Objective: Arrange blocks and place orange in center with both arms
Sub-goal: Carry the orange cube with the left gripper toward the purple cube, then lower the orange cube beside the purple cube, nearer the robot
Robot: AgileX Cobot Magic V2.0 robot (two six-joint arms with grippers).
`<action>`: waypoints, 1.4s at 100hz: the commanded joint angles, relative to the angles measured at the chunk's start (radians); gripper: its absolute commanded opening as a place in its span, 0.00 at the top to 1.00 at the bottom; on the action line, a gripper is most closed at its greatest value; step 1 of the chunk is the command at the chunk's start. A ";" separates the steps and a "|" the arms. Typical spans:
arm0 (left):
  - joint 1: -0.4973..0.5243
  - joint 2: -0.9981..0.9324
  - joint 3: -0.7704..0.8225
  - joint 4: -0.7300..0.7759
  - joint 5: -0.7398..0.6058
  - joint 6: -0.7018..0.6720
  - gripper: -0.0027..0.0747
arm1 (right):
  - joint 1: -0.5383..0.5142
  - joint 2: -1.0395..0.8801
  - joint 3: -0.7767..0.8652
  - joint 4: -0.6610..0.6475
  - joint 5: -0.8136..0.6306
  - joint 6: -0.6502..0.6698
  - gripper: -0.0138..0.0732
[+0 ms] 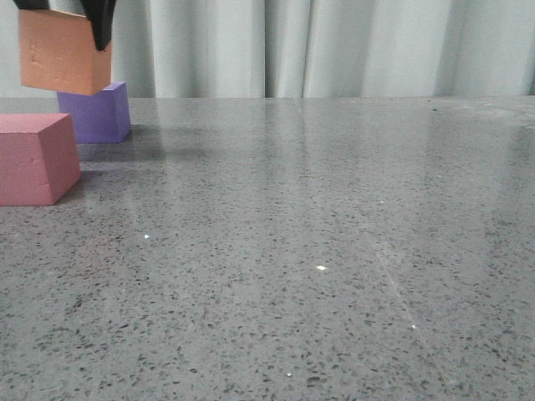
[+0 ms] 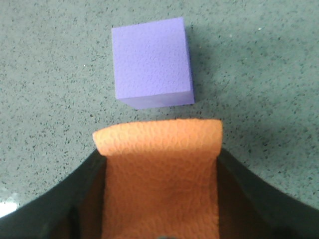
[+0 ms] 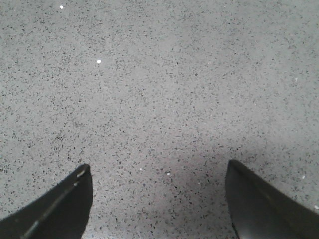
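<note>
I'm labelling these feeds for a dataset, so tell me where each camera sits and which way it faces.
Front view: low over the table, facing forward toward a curtain; shows the left gripper holding the orange cube aloft.
Left wrist view: on the left arm, looking down at the orange cube and the purple cube; its own fingers show.
Right wrist view: on the right arm, looking down at the table; right gripper open.
Front and left wrist views share both cubes.

The front view's left edge crops the pink block (image 1: 33, 159); the held orange block (image 1: 63, 52) hides the purple block's (image 1: 99, 113) top corner.
</note>
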 commanded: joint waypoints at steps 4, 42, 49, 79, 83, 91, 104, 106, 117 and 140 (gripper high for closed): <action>0.000 -0.069 0.012 0.008 -0.058 -0.003 0.90 | -0.005 0.000 -0.023 -0.013 -0.054 -0.008 0.21; 0.011 -0.072 0.048 -0.003 -0.112 -0.037 0.90 | -0.005 0.000 -0.023 -0.013 -0.037 -0.008 0.21; 0.030 -0.072 0.058 -0.029 -0.126 -0.037 0.90 | -0.005 0.000 -0.023 -0.013 -0.032 -0.008 0.21; 0.059 -0.072 0.087 -0.061 -0.174 -0.037 0.90 | -0.005 0.000 -0.023 -0.013 -0.031 -0.008 0.21; 0.059 -0.071 0.087 -0.063 -0.179 -0.037 0.90 | -0.005 0.000 -0.023 -0.013 -0.031 -0.008 0.21; 0.059 -0.067 0.087 -0.063 -0.181 -0.037 0.90 | -0.005 0.000 -0.023 -0.013 -0.031 -0.008 0.21; 0.059 -0.064 0.089 -0.063 -0.187 -0.037 0.90 | -0.005 0.000 -0.023 -0.013 -0.031 -0.008 0.21; 0.059 -0.064 0.089 -0.063 -0.190 -0.037 0.90 | -0.005 0.000 -0.023 -0.013 -0.031 -0.008 0.21; 0.059 -0.064 0.091 -0.059 -0.190 -0.037 0.90 | -0.005 0.000 -0.023 -0.013 -0.031 -0.008 0.21; 0.059 -0.064 0.091 -0.059 -0.188 -0.029 0.90 | -0.005 0.000 -0.023 -0.013 -0.027 -0.008 0.21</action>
